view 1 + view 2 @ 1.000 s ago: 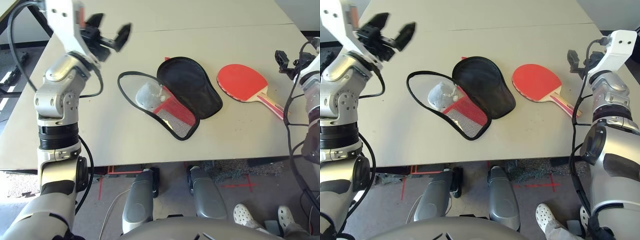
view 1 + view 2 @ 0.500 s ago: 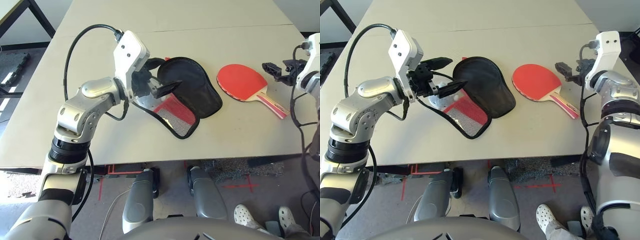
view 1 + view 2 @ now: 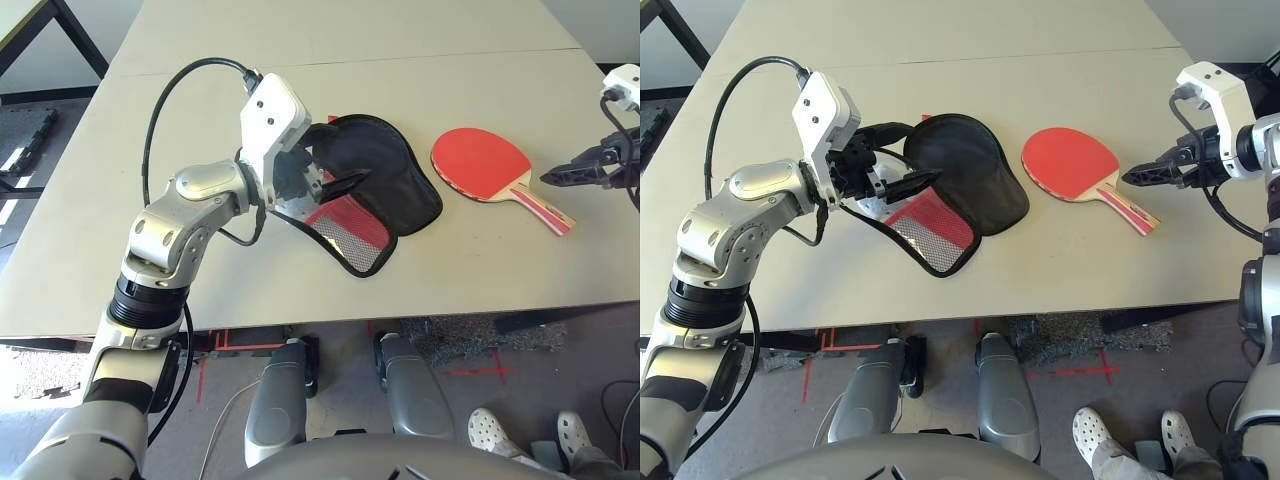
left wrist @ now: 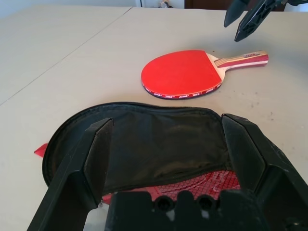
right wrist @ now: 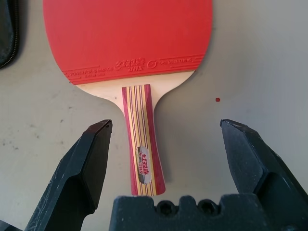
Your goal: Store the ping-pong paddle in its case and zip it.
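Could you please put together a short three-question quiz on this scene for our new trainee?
1. True or false: the ping-pong paddle lies inside the case.
2. Which gripper is nearer the paddle's handle: A left, B right?
3. Fill in: the left gripper is over the open ____.

Key: 1 false, it lies on the table beside the case. 2 B, the right gripper. 3 case.

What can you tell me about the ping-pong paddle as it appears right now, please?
The ping-pong paddle lies flat on the table, to the robot's right of the open case and apart from it. Its round red rubber face is up; the light wooden handle, striped red and black, points toward the open right gripper, whose fingers are not yet around it.
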